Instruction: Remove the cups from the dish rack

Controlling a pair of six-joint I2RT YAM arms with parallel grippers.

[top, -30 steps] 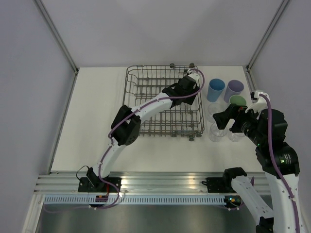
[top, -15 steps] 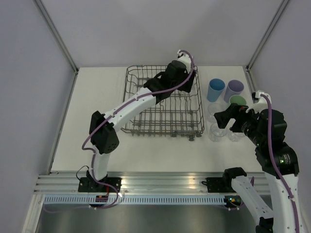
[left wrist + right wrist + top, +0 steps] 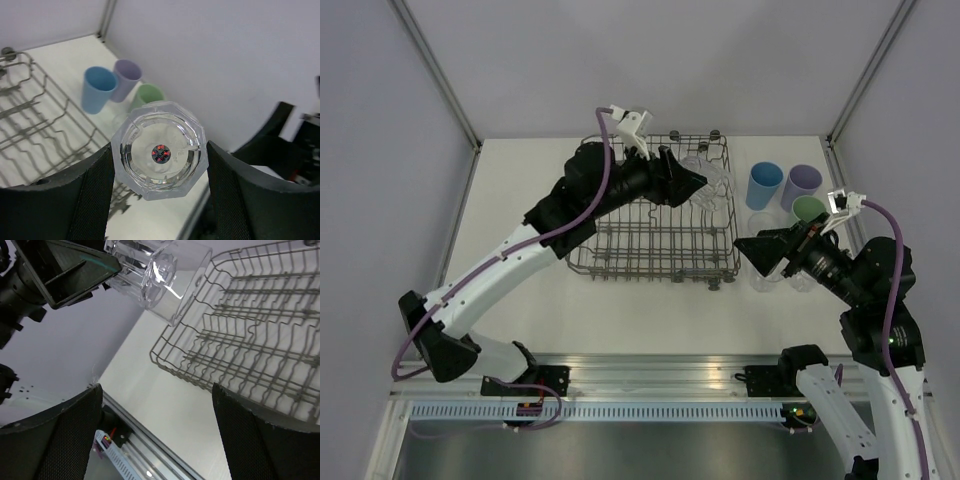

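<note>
1. From above, our left gripper (image 3: 698,181) grips a clear cup (image 3: 718,178) above the dish rack (image 3: 650,245). Our right gripper (image 3: 748,250) gapes nearby.
2. Left wrist: both fingers (image 3: 75,200) clamp the cup, with the blue cup (image 3: 97,90) on the table beyond.
3. Right wrist: we see no other cup in the rack. Next, we judge, comes a handover or a set-down.

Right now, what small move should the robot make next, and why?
Probably carry the clear cup rightward, toward the open right gripper: the left gripper holds it above the rack, the right one faces it, and other cups stand on that side.
</note>
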